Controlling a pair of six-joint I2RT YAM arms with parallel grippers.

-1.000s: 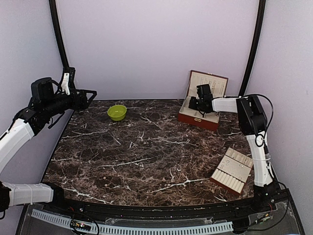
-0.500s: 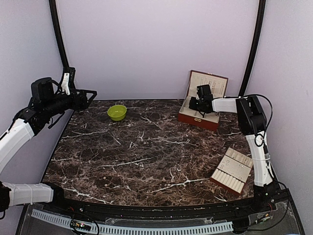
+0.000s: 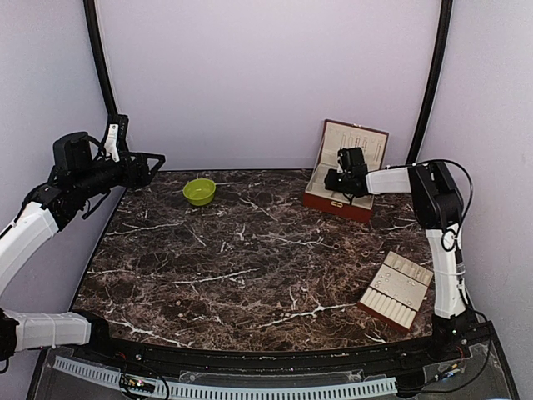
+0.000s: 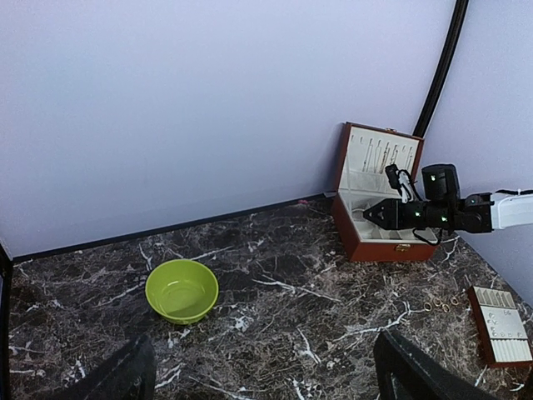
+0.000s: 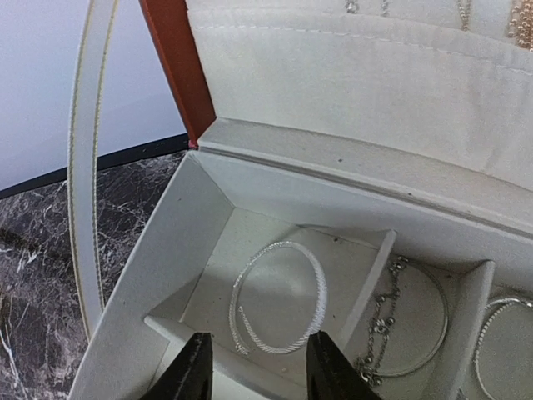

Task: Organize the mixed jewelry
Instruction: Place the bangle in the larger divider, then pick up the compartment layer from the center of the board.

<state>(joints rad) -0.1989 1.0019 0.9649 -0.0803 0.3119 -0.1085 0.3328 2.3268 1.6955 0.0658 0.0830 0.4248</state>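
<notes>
Now, hoop [image 5: 321, 292] flat in jewelry box [image 5: 158, 275].

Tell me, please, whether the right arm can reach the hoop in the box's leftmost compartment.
Probably yes: the right gripper hovers just above that hoop, jaws apart, and nothing covers its compartment.

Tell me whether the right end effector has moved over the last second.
Yes. In the top view the right end effector has shifted slightly rightward, judged against the open jewelry box, and its jaws have parted.
</notes>
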